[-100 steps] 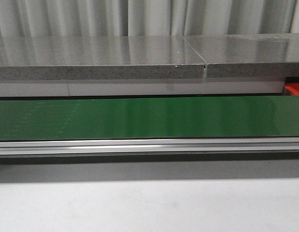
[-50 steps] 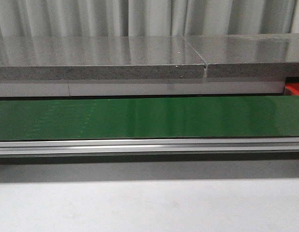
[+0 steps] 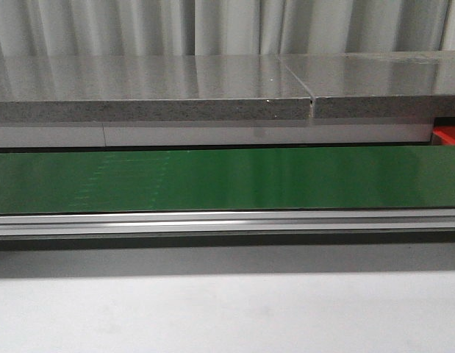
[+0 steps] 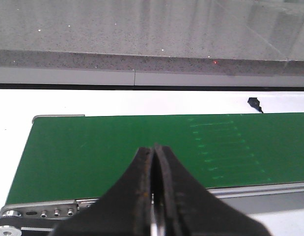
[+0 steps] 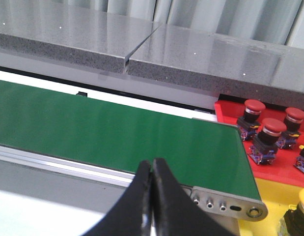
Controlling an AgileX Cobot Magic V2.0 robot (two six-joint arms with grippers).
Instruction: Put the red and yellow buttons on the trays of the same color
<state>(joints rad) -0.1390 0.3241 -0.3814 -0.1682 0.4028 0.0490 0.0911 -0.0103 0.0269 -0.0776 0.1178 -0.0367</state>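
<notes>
Both the left gripper (image 4: 154,196) and right gripper (image 5: 152,196) were closed and empty above the bare green belt (image 3: 227,179), probably waiting, while red buttons (image 5: 270,129) sat on the red tray (image 5: 225,112) at right.

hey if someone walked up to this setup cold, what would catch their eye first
Probably the green conveyor belt, running bare across the whole front view. Next, in the right wrist view, the red tray past the belt's end, holding four red buttons, with a yellow button on the yellow tray beside it. Both the left gripper and right gripper hang shut over the belt's near edge.
</notes>
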